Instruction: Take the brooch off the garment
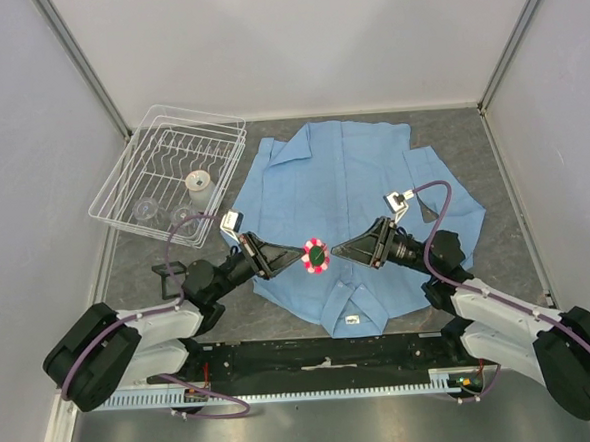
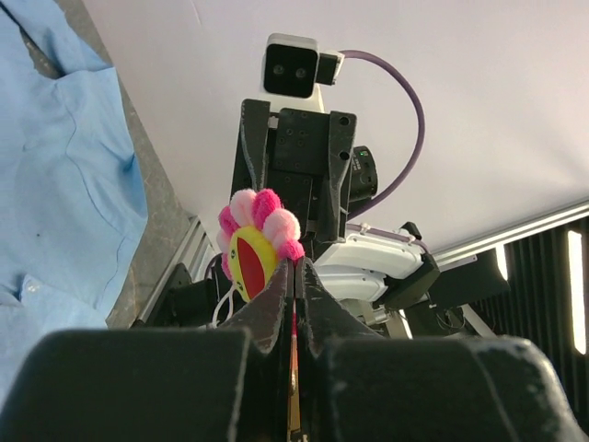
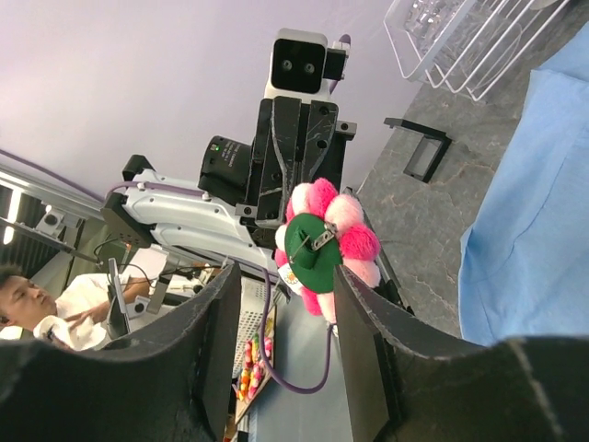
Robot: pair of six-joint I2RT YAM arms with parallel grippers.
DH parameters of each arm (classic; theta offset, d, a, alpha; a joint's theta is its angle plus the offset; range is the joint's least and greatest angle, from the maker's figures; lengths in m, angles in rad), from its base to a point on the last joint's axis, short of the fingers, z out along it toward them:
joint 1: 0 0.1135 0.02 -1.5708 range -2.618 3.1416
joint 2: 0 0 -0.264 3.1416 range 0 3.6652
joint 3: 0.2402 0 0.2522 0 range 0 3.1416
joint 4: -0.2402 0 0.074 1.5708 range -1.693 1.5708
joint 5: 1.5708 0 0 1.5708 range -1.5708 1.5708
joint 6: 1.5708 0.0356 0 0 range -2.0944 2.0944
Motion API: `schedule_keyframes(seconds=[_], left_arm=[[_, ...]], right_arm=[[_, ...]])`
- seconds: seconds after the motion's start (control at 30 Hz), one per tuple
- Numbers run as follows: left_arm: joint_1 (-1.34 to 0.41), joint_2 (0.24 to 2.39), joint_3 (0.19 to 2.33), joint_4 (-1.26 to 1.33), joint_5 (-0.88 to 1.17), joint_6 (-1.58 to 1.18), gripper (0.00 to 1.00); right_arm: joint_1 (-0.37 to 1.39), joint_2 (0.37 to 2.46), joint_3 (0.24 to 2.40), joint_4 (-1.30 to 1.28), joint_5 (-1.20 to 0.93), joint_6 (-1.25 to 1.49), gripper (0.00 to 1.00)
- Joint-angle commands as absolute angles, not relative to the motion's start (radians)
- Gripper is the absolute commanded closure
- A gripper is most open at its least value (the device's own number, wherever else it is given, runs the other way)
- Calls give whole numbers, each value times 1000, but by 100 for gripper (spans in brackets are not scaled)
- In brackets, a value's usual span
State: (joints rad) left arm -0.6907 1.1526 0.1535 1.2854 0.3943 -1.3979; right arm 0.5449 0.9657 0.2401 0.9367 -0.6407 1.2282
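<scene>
Two black, tapered plastic fingers of the left gripper [image 2: 294,269] fill the bottom of the left wrist view. They are pressed together on the lower edge of the brooch [image 2: 253,241], and the pinched part is hidden between them. The brooch is a small round of fuzzy pink and pale pompom petals around a smooth yellow centre with a red patch. From the right wrist view its back is a green felt disc with a thin metal pin.

There the right gripper [image 3: 287,270] stands with its jaws apart, the brooch just beyond the tips of its broad dark fingers. Whether they touch it I cannot tell.

In the overhead view the brooch sits at mid-frame between both gripper tips, over the garment [image 1: 342,178], a soft, creased light blue shirt spread flat on the mottled grey table [image 1: 137,253]. A white wire rack [image 1: 123,186] stands at upper left.
</scene>
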Motion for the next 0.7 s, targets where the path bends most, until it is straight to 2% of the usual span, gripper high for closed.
schedule_keyframes(seconds=[0.0, 0.2, 0.37, 0.67], left_arm=[[-687, 1183, 146, 1557, 365, -1451, 98], [-687, 1181, 147, 1578, 359, -1468, 98], [-687, 1172, 158, 1571, 360, -1476, 98], [-689, 1160, 167, 1572, 360, -1479, 98]], right_arm=[[545, 979, 259, 1013, -634, 1227, 48], [543, 936, 221, 908, -572, 1196, 45], [545, 956, 201, 960, -592, 1215, 51], [580, 1049, 222, 1017, -604, 1226, 49]])
